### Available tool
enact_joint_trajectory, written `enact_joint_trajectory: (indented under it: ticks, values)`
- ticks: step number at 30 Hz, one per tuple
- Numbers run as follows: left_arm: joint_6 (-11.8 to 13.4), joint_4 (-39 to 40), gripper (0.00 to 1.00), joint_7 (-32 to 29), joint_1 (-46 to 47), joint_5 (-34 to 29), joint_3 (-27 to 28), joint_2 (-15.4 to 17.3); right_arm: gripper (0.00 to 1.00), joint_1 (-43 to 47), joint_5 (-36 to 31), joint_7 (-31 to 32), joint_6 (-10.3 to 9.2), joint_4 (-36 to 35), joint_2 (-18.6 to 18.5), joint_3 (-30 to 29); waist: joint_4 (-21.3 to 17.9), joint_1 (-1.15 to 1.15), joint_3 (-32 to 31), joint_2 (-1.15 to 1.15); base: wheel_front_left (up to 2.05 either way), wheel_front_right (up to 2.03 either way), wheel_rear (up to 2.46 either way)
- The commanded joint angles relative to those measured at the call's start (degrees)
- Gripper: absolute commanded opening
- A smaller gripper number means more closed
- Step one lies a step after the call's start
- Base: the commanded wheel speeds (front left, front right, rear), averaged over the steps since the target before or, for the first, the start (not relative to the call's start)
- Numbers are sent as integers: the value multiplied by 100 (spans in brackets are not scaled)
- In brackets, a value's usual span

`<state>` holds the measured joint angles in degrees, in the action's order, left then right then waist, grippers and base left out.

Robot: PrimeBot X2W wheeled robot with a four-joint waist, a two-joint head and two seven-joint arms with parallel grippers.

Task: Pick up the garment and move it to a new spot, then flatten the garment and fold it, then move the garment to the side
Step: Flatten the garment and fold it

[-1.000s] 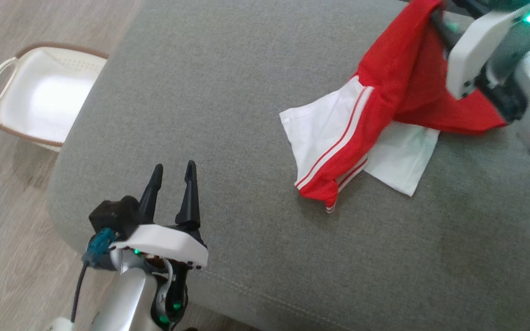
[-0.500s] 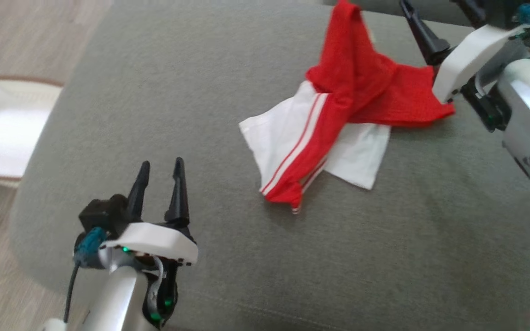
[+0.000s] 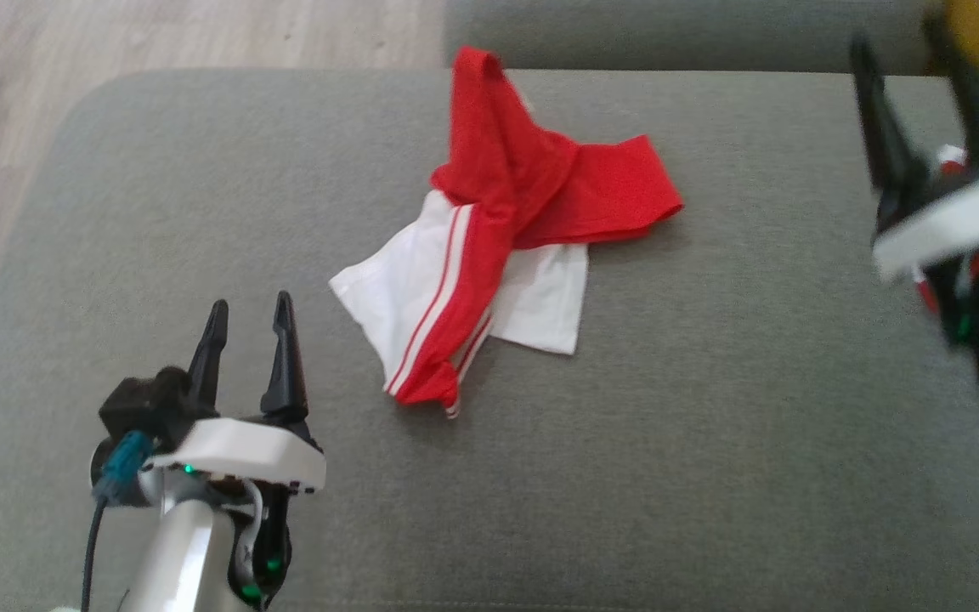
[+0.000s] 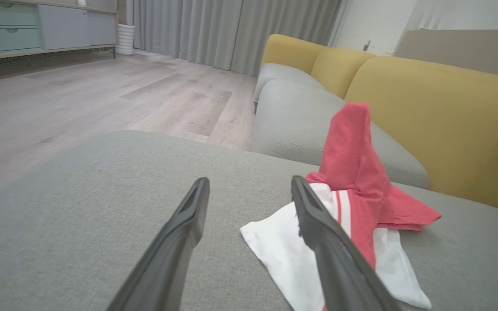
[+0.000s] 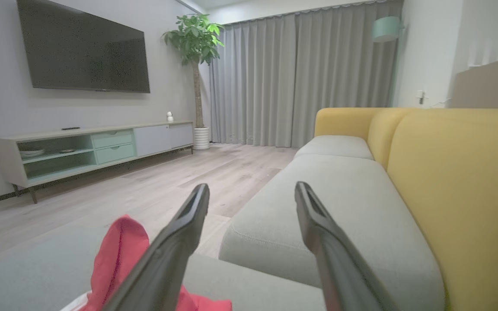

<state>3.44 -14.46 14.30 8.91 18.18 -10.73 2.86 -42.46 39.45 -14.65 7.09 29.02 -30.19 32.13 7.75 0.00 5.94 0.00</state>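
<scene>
The garment (image 3: pixel 506 229), red with white panels and white stripes, lies crumpled in the middle of the grey cushion (image 3: pixel 710 467), one red corner standing up in a peak. My left gripper (image 3: pixel 250 304) hovers open at the lower left, short of the garment's white edge, with nothing between its fingers. My right gripper (image 3: pixel 897 38) is open at the upper right, blurred and well clear of the cloth. In the left wrist view the garment (image 4: pixel 352 172) lies just beyond and right of the open left gripper (image 4: pixel 250 181). In the right wrist view the open right gripper (image 5: pixel 252 185) stands to the right of the red peak of the garment (image 5: pixel 117 246).
A yellow sofa back (image 4: pixel 448 121) rises behind the cushion, and a second grey seat (image 3: pixel 668 34) adjoins it at the far side. Wood floor (image 3: pixel 200 34) lies to the left. A TV stand (image 5: pixel 80 147) stands along the far wall.
My right gripper has opened, let go of the garment's red part and pulled away to the right. The head camera has swung, taking the white basket almost out of view. The left gripper stayed open.
</scene>
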Motion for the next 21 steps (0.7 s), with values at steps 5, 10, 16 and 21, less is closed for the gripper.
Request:
enact_joint_trajectory:
  ticks: [5,10,16,21]
  values:
    - [-82,247,100,70,18,-119,259,114,100,1586,-755,-34,40,-1076,384,-1100,-414,0,-192,0,0,0,0]
    - [-107,240,100,70,-15,-146,293,111,100,2862,-1282,-34,40,-1730,1050,-1877,-594,0,-208,0,0,0,0]
    - [-155,153,100,70,-2,-153,276,117,100,3219,-1548,90,40,-2019,1372,-2085,-686,0,-216,0,0,0,0]
    - [-251,95,100,-8,76,-57,200,106,100,3273,-1614,218,40,-2188,1457,-2175,-728,0,-194,0,0,0,0]
